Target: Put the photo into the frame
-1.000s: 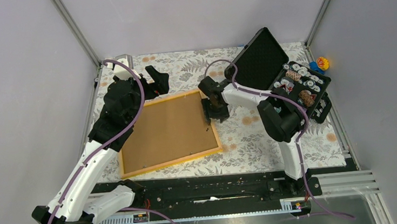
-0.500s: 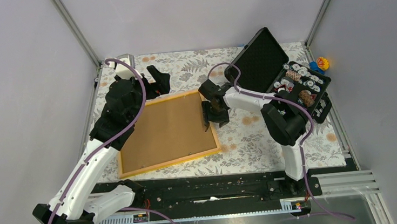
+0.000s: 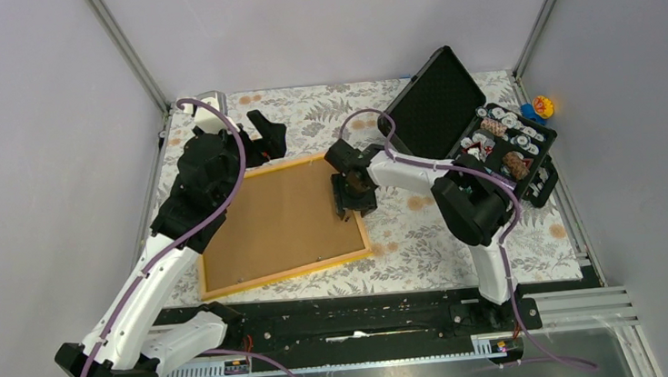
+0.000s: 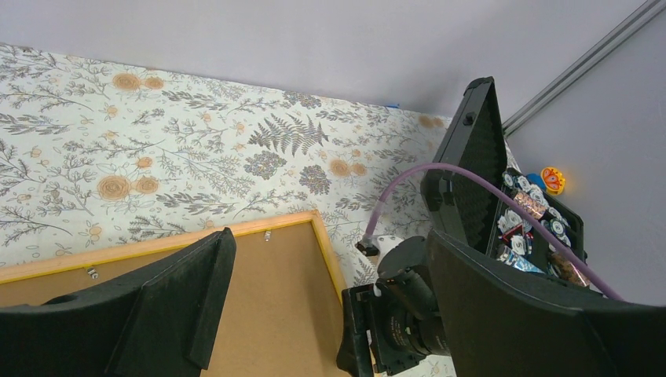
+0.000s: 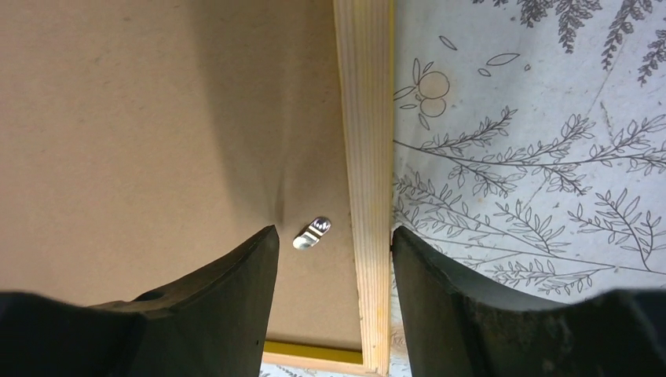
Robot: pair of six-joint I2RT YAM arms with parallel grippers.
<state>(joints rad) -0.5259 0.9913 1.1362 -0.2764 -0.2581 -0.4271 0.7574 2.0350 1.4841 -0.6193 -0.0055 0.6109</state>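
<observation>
The orange-yellow frame (image 3: pixel 287 272) lies face down on the patterned cloth with a brown backing board (image 3: pixel 274 221) filling it. The photo is hidden. My right gripper (image 3: pixel 348 201) is open and points down over the frame's right rail closer to the near right corner. In the right wrist view its jaws (image 5: pixel 334 251) straddle the wooden rail (image 5: pixel 363 118), one finger over the board beside a small metal clip (image 5: pixel 312 232), the other outside over the cloth. My left gripper (image 3: pixel 262 135) is open and empty, above the frame's far edge (image 4: pixel 196 236).
An open black case (image 3: pixel 480 130) with several small parts stands at the back right. A small yellow and blue toy (image 3: pixel 540 107) sits beyond it. Grey walls and metal posts enclose the table. The arm bases line the near edge.
My right gripper has moved slightly left, staying over the frame's right rail. The left arm and the frame have barely moved.
</observation>
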